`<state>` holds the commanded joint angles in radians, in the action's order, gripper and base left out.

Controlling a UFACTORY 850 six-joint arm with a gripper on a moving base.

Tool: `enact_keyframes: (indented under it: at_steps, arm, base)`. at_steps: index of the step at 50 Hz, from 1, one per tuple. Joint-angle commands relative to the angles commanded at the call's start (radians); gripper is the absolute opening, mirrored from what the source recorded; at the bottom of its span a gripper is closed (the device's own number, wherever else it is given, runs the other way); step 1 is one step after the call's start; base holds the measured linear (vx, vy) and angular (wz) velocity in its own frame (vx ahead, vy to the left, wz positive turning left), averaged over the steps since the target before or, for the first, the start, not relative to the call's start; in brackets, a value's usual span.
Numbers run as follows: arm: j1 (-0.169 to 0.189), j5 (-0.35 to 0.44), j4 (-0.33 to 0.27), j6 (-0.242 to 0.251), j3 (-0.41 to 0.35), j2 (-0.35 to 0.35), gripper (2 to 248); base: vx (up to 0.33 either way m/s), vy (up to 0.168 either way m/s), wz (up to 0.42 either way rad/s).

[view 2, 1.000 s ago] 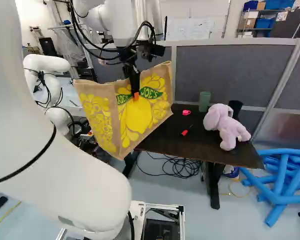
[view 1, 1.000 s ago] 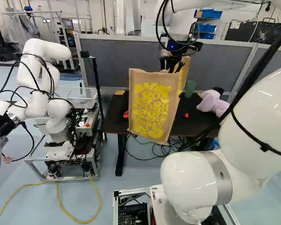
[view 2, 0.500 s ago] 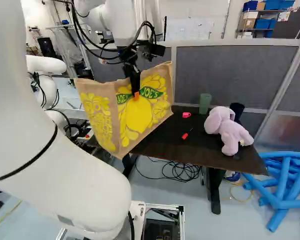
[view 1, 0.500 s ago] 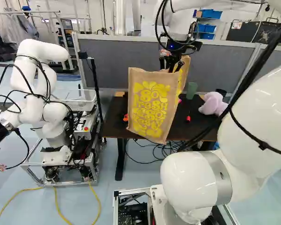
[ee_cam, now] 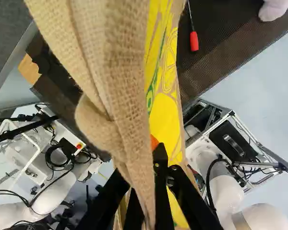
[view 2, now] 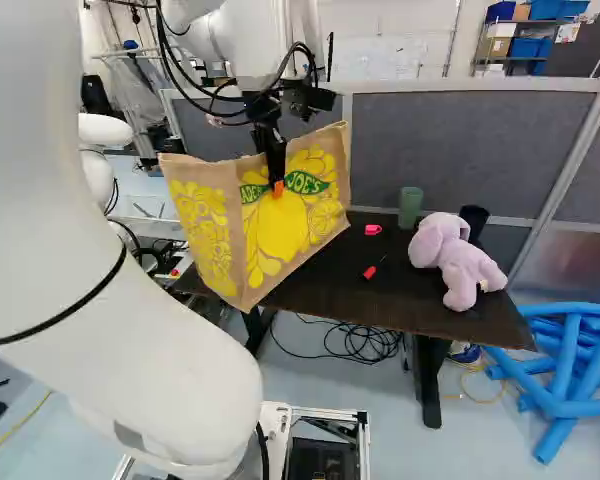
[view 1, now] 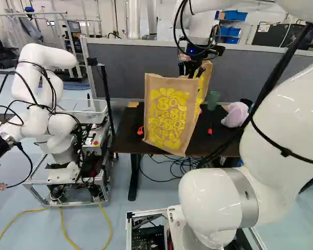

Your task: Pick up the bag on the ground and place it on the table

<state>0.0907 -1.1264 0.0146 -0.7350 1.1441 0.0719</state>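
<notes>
The brown burlap bag (view 2: pixel 280 235) with yellow print hangs from my gripper (view 2: pixel 277 188), which is shut on its top rim. In the left base view the bag (view 1: pixel 169 114) covers part of the dark table (view 1: pixel 129 139) and reaches down past its front edge; whether it touches the table I cannot tell. From the wrist, the gripper (ee_cam: pixel 156 155) pinches folded cloth of the bag (ee_cam: pixel 120 72), which hides part of the fingers, and the table (ee_cam: pixel 206 67) lies below.
The table holds a pink plush toy (view 2: pixel 458 262), a green cup (view 2: pixel 410 205), a dark cup (view 2: pixel 473 220), a pink item (view 2: pixel 373 229) and a red-handled tool (view 2: pixel 370 271). Behind stands a grey partition (view 2: pixel 460 140). Another robot (view 1: pixel 47 114) is at the left; blue tubes (view 2: pixel 560 370) lie at the right.
The base moved slightly early on, shifting the scene. Since then my arm has carried the bag slightly to the right in both base views, still gripped.
</notes>
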Motion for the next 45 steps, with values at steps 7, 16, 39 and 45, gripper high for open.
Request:
enact_keyframes:
  at_steps: [7,16,39,45]
  arm:
    - [0.007,0.0,0.0,0.0,0.02,-0.021,21]
    - [0.01,0.0,-0.003,0.0,0.053,-0.054,21]
    - [0.018,0.0,-0.008,0.0,0.165,-0.162,21]
    - [0.021,0.0,-0.014,0.0,0.198,-0.192,21]
  base:
    - [0.0,0.0,0.0]
    - [0.0,0.0,0.0]
    - [0.0,0.0,0.0]
    - [0.0,0.0,0.0]
